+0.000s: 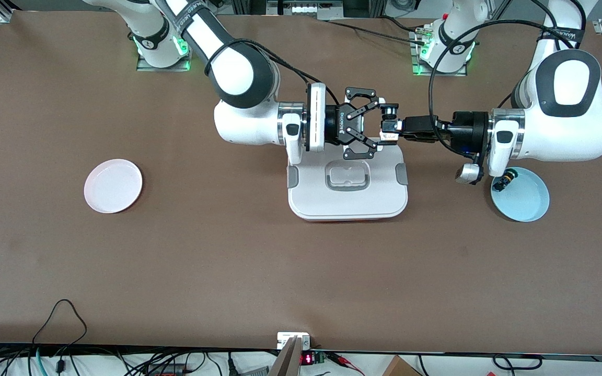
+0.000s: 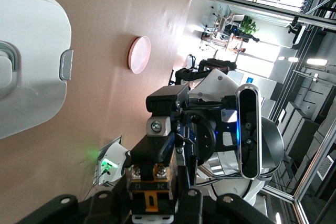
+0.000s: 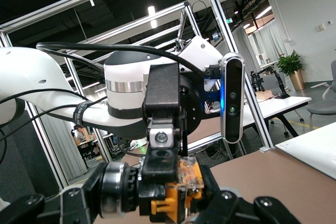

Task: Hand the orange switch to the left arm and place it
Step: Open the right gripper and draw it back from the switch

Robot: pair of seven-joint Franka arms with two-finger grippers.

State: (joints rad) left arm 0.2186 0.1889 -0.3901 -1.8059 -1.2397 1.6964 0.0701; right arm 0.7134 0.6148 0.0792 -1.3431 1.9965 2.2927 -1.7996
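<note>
A brown desk (image 1: 228,250) fills the front view, with a pink plate (image 1: 113,186) toward the right arm's end, a pale blue plate (image 1: 521,196) toward the left arm's end, and the white box (image 1: 347,201) between them. Above the box's edge nearest the robot bases, the two hands meet: the right hand (image 1: 377,124) and the left hand (image 1: 389,124) are both clamped on the orange switch (image 1: 389,122), which hangs in the air between them. A black switch with a green end (image 1: 505,180) lies on the blue plate. This looks like the handover itself. To do it well, the right hand should let go only once the left hand's hold is firm, then back straight away, keeping height so nothing brushes the box lid; how squarely the switch sits is hard to judge.
</note>
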